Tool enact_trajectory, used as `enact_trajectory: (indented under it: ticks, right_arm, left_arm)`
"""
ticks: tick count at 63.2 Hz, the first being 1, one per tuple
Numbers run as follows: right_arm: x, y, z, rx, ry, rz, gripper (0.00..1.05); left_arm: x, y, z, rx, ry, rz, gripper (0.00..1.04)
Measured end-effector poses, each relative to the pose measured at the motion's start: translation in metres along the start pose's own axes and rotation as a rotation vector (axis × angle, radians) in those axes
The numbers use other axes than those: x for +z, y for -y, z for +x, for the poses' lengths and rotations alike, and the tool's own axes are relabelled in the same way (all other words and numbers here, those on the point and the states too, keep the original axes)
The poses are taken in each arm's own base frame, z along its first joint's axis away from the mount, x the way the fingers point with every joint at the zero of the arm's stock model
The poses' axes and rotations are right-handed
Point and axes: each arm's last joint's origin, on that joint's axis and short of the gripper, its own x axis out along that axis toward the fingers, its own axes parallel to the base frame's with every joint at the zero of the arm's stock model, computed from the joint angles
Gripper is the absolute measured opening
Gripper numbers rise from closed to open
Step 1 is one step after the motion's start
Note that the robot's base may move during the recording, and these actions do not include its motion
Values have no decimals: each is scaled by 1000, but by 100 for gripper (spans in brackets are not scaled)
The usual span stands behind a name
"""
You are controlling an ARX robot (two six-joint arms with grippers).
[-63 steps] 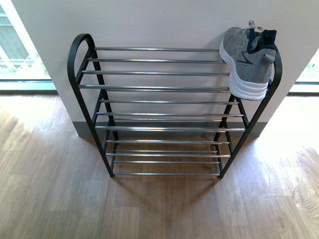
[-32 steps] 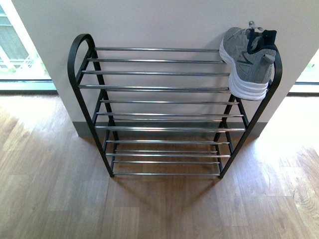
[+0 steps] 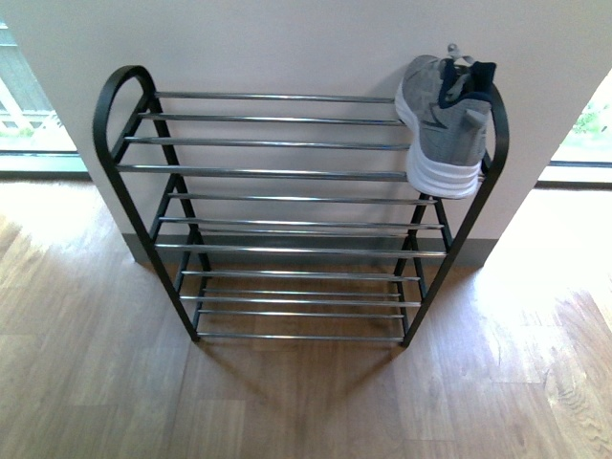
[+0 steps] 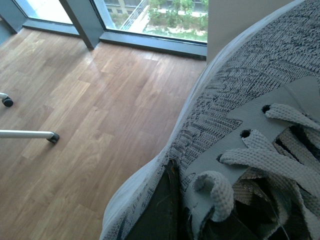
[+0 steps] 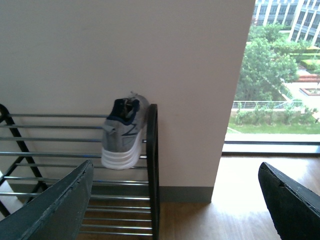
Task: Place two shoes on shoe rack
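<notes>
The black shoe rack (image 3: 119, 170) stands against the white wall in the front view. One grey shoe (image 3: 442, 124) with a white sole rests on its top tier at the right end, heel pointing down over the front bars. No arm shows in that view. In the left wrist view the other grey knit shoe (image 4: 235, 80) fills the right half, laces up. My left gripper (image 4: 172, 215) is shut on the shoe at its opening, above the wood floor. My right gripper (image 5: 175, 210) is open and empty, facing the rack (image 5: 152, 165) and the racked shoe (image 5: 122, 135) from a distance.
The white wall (image 3: 306, 43) behind the rack has a grey skirting (image 5: 180, 192). Floor-height windows (image 5: 275, 75) flank the wall on both sides. A white chair leg with a caster (image 4: 30, 134) lies on the wood floor (image 3: 306, 402) near the held shoe.
In the front view the rack and the shoe on it now sit a little further left in the picture. The shoe keeps its place on the rack.
</notes>
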Motion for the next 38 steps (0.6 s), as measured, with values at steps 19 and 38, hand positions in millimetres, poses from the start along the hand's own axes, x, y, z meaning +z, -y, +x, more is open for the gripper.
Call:
enact_trajectory:
  ticks: [19, 38]
  right_arm:
    - [0, 0, 0, -10, -1, 0, 95]
    - [0, 0, 0, -5, -1, 0, 95]
  left_arm:
    - [7, 13, 9, -102, 84, -167, 1]
    - [60, 135, 97, -337, -200, -418, 1]
